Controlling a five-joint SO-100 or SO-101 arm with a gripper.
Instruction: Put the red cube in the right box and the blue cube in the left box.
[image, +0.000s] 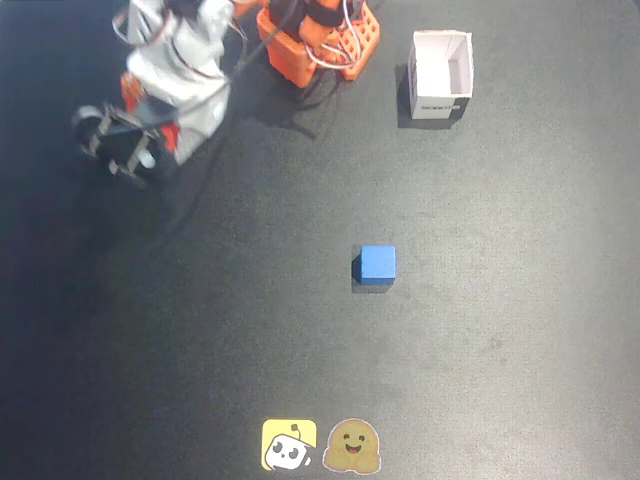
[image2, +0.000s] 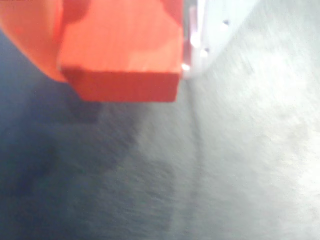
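Black, unreadable label on white box (image: 440, 62); blue cube (image: 377, 264) apart.

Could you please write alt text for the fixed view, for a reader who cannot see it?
A blue cube sits alone near the middle of a dark table. A white open-top box stands at upper right, and the robot arm leans over the upper left corner. Two cartoon stickers lie at the bottom edge.
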